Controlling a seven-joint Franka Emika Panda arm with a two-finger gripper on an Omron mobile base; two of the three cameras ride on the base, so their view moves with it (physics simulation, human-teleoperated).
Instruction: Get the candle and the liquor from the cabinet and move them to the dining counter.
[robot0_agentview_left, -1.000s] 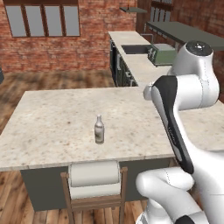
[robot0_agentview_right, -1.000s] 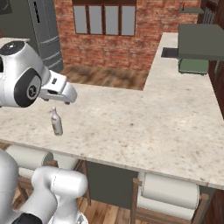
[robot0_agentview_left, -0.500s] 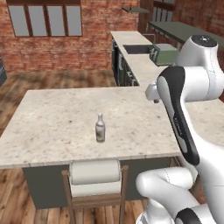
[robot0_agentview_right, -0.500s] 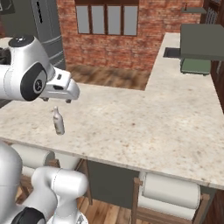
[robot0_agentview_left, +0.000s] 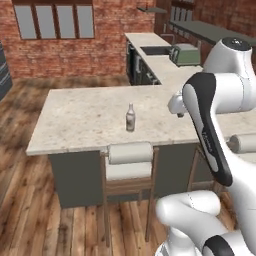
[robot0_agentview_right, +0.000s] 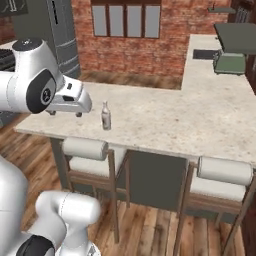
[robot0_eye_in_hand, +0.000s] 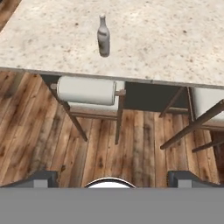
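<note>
Claw spread wide with nothing between its fingers, as I read it from the right base view, where it hangs at the left of the frame just beside the pale off-white bottle of liquor and apart from it. In the hand view the two dark fingertips stand far apart at the bottom edge, looking down past the tabletop's edge at the wooden floor and the white-cushioned stools.

The bottle stands upright on the beige speckled stone tabletop of the dining island, near its front edge, above one of the stools; in the left base view it sits just left of the frame's centre. So I judge the liquor half of the job done.

I see no orange candle on the island, so I take that half as not yet done. A small dark grey shelf board on the red brick wall shows at the top of the left base view, right of centre, well apart from the island; it is too small for me to tell what stands on it. My guess is a drive over there comes next.
</note>
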